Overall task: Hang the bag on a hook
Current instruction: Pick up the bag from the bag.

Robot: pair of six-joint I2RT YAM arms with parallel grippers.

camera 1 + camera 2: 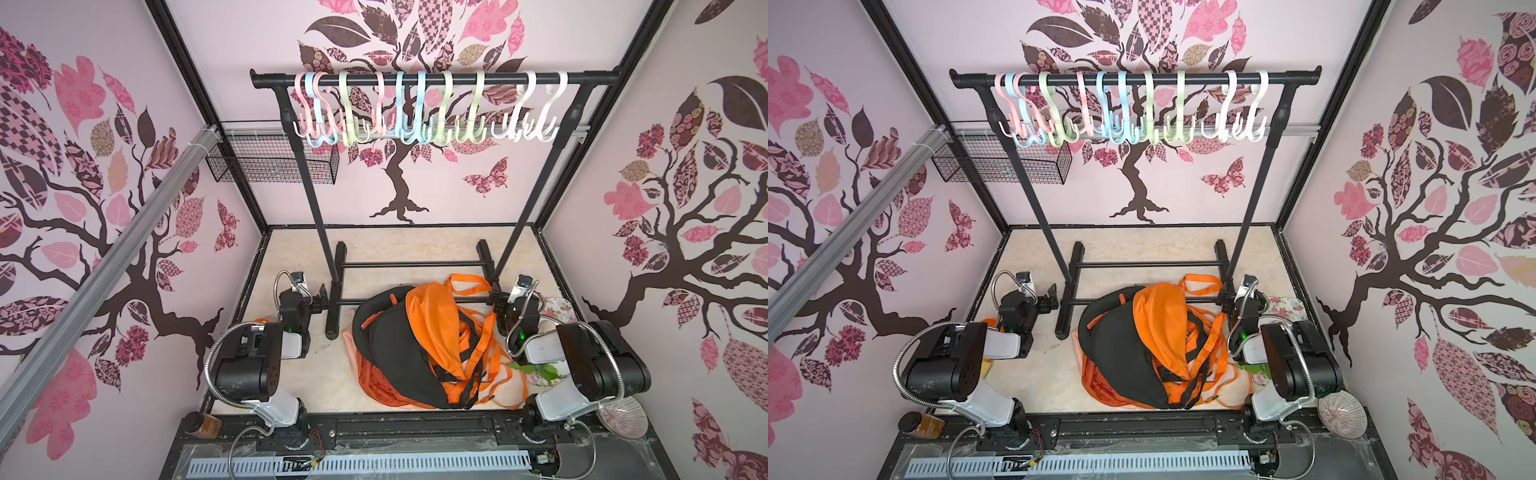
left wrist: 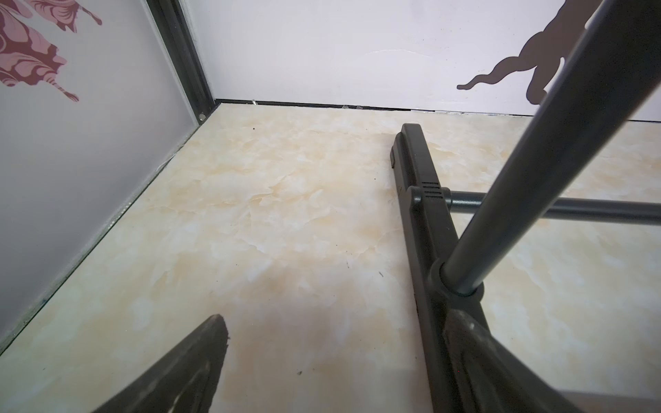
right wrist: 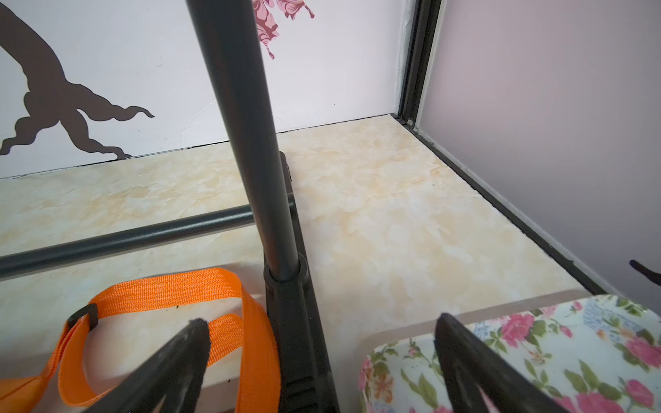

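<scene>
Since both claws stand wide open with nothing between their jaws, the job is judged to be at its first step, the reach for the bag. The left claw [image 1: 321, 297] hangs low over the cream marble-patterned desk [image 1: 291, 257], just beside the left foot of the black metal garment rack [image 1: 361, 78]; its wrist view shows bare desk ahead and the rack's foot and bars on the right. Between the arms, the orange and black fabric backpack [image 1: 415, 345] lies slumped on the desk before the rack's base, straps heaped on its right side. One orange webbing strap loop [image 3: 161, 289] reaches the rack's right foot, and the right claw [image 3: 318, 320] hovers there, one finger over the webbing, the other over a flowered tray [image 3: 536, 357]. High overhead, the pastel plastic hooks [image 1: 400, 104] hang along the rack's top rail, all empty. The next move probably calls for the right claw to shift toward the loop, drop, and close on a single band, not the tangle. A long lift would follow, with the loop held open enough to slip over a hook's tip.
</scene>
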